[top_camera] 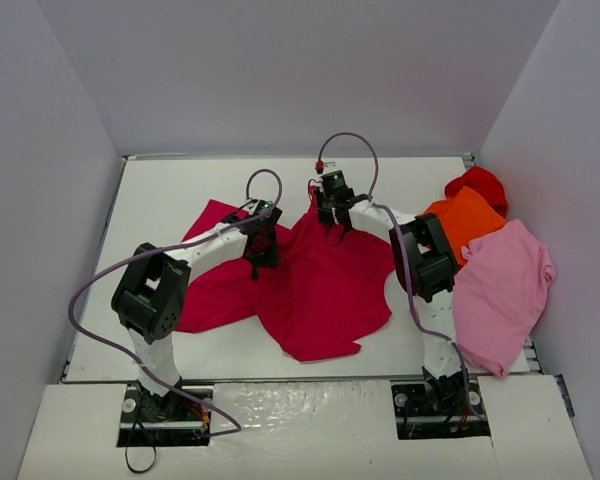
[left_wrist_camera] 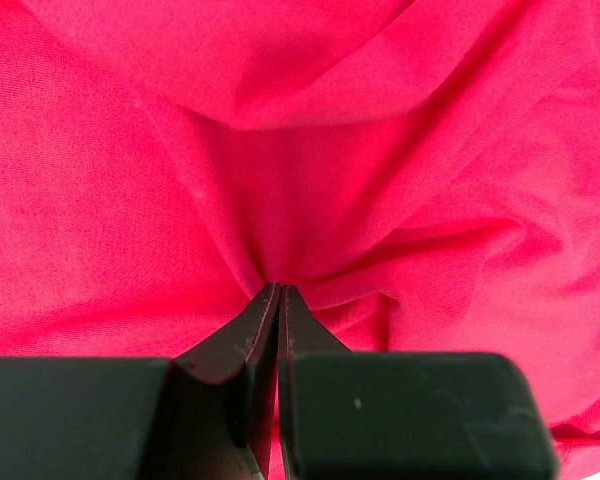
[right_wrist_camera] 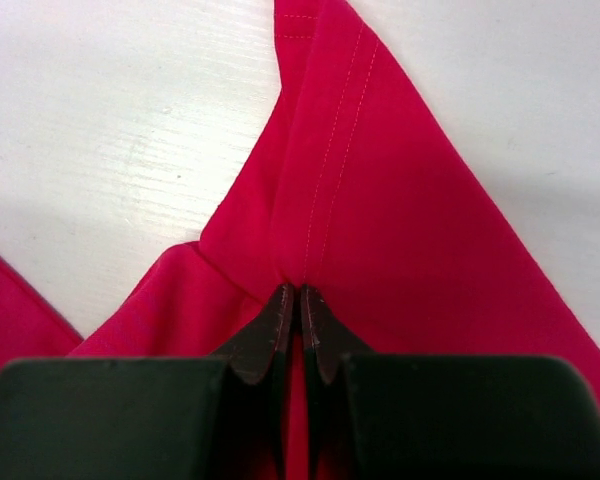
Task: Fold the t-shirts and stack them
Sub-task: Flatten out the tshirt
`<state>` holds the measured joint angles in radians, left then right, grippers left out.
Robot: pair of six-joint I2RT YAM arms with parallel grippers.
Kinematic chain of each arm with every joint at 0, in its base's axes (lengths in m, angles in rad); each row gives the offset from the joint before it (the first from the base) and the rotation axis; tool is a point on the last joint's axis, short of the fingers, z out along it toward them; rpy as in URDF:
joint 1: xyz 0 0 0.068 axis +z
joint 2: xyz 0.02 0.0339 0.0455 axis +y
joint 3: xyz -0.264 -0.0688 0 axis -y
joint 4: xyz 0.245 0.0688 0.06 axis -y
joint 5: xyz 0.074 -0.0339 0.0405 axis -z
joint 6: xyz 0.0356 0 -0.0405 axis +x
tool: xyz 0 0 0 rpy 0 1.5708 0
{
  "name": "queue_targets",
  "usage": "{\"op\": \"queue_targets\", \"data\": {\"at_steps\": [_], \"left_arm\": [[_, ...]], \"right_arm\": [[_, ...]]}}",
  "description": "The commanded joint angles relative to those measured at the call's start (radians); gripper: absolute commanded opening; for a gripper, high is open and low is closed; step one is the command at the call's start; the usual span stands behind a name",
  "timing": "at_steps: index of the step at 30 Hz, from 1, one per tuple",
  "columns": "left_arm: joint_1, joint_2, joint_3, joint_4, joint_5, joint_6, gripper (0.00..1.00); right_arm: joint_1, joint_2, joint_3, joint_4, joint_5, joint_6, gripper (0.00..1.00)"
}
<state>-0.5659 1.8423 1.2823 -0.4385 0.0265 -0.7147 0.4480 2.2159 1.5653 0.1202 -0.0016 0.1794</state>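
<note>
On the tabletop (top_camera: 160,200) the crimson t-shirt (top_camera: 320,290) lies rumpled at centre. The light pink t-shirt (top_camera: 500,290), orange t-shirt (top_camera: 470,222) and bright red t-shirt (top_camera: 480,183) wait at 2 o'clock. Likely for spreading it, my left hand (top_camera: 261,266) pinches a body fold and my right hand (top_camera: 336,236) pinches its stitched hem (right_wrist_camera: 330,130) at 12 o'clock.

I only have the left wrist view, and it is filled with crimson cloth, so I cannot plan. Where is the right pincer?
Observer: The right pincer is shut on a stitched edge of that crimson t-shirt.
Operator: Where are the other shirts?
Observer: The light pink t-shirt lies spread at the right edge of the table.
Operator: And the orange one?
Observer: The orange t-shirt lies crumpled just behind the pink one.
</note>
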Motion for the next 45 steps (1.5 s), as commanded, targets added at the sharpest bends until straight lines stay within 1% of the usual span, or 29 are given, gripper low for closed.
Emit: {"op": "queue_targets", "data": {"at_steps": [1,5,10,15,18,21,27,28,29,31,32,33,35,37,40,43,45], "left_arm": [[0.001,-0.027,0.016,0.015,-0.004,-0.011,0.00],[0.000,-0.031,0.008,0.014,-0.005,-0.010,0.00],[0.000,-0.034,0.005,0.009,-0.008,-0.008,0.00],[0.000,-0.041,0.000,0.004,-0.011,-0.006,0.00],[0.000,-0.046,-0.005,0.004,-0.017,-0.005,0.00],[0.000,-0.046,-0.006,0.001,-0.016,0.001,0.00],[0.000,-0.049,-0.014,-0.008,-0.017,0.000,0.00],[0.000,-0.049,-0.015,-0.008,-0.017,0.000,0.00],[0.000,-0.049,-0.017,-0.010,-0.016,0.000,0.00],[0.000,-0.048,-0.017,-0.013,-0.017,0.002,0.00],[0.000,-0.047,-0.017,-0.017,-0.017,0.004,0.00],[0.000,-0.046,-0.017,-0.020,-0.023,0.004,0.00],[0.000,-0.046,-0.017,-0.024,-0.042,0.005,0.00],[0.000,-0.048,-0.017,-0.026,-0.049,0.008,0.00],[0.000,-0.050,-0.004,-0.039,-0.069,0.016,0.00],[0.001,-0.060,0.017,-0.042,-0.090,0.031,0.00],[0.000,-0.063,0.052,-0.045,-0.099,0.043,0.00]], "right_arm": [[-0.011,-0.104,0.117,-0.021,0.109,-0.079,0.00],[-0.036,-0.107,0.162,-0.027,0.176,-0.095,0.00],[-0.065,-0.097,0.209,-0.020,0.224,-0.121,0.00],[-0.094,-0.065,0.247,-0.013,0.342,-0.168,0.00],[-0.127,-0.047,0.262,0.001,0.358,-0.170,0.00],[-0.166,-0.018,0.281,0.049,0.345,-0.169,0.00],[-0.220,0.064,0.337,0.073,0.345,-0.156,0.00],[-0.224,0.074,0.341,0.081,0.337,-0.152,0.02],[-0.227,0.084,0.347,0.093,0.336,-0.142,0.15],[-0.230,0.116,0.361,0.094,0.336,-0.130,0.54],[-0.231,0.126,0.367,0.095,0.340,-0.124,0.67],[-0.232,0.127,0.367,0.096,0.344,-0.116,0.71],[-0.231,0.121,0.359,0.099,0.346,-0.099,0.73],[-0.229,0.096,0.332,0.115,0.345,-0.085,0.73],[-0.226,0.007,0.227,0.148,0.326,-0.055,0.73],[-0.215,-0.089,0.127,0.130,0.261,0.006,0.72],[-0.197,-0.186,0.038,0.122,0.250,0.035,0.71]]}}
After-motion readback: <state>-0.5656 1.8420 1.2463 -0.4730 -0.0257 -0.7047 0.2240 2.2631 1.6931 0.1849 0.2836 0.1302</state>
